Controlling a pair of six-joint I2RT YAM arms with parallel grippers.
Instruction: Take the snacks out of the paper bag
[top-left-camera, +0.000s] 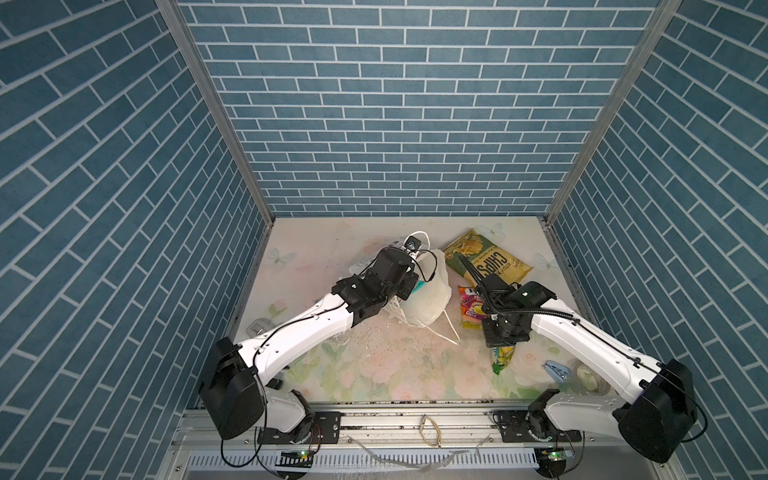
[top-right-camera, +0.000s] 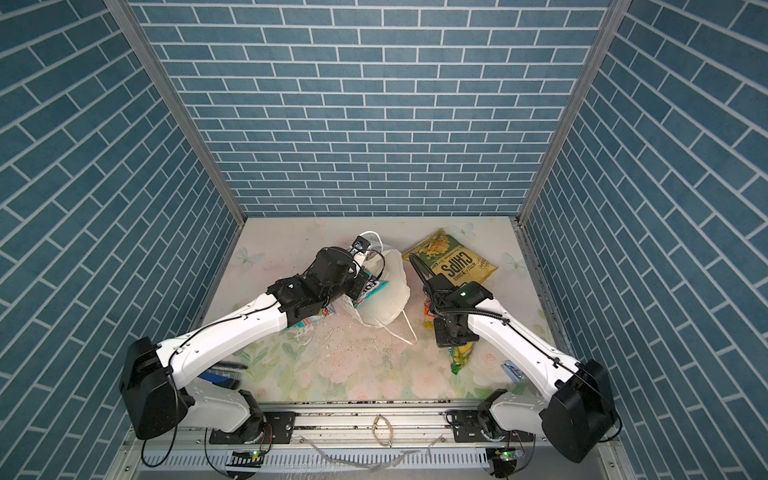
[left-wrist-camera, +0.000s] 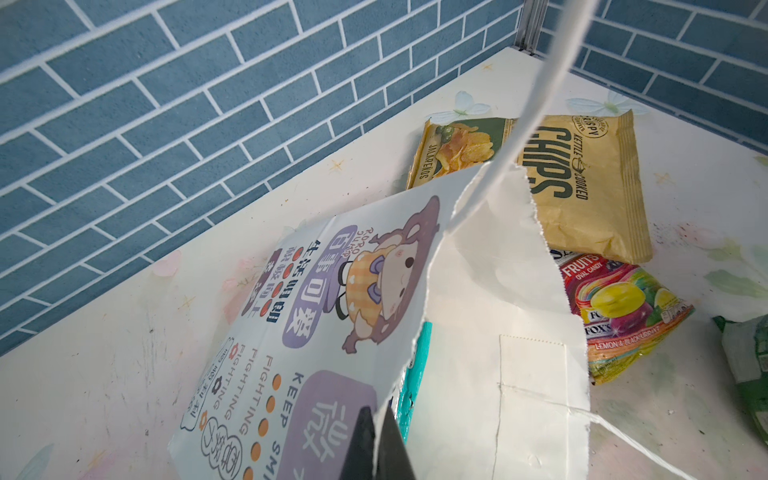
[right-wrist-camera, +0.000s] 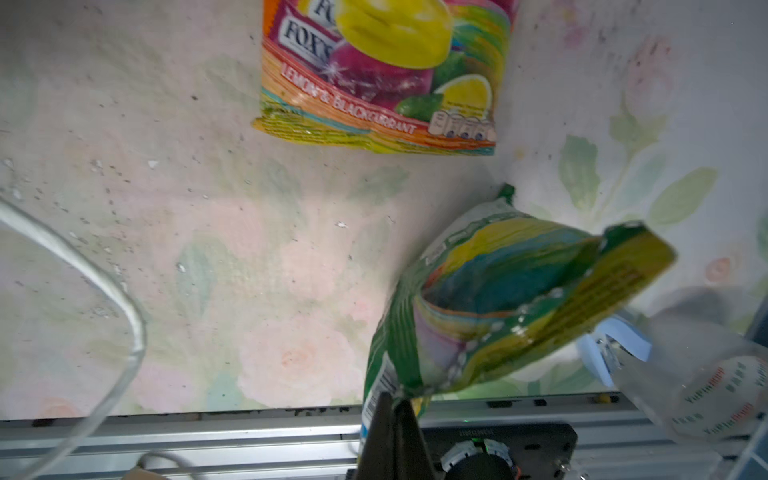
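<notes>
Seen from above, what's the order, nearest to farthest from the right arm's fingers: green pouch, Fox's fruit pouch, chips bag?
1. Green pouch: held in the right fingers, near the front.
2. Fox's fruit pouch: lying just behind.
3. Chips bag: farthest back.

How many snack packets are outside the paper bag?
3: chips bag at the back, fruit-candy pouch before it, green pouch held by right gripper. Others may be hidden.

Chips bag (top-left-camera: 494, 259) lying flat, crumpled paper bag (top-left-camera: 428, 299) beside it
</notes>
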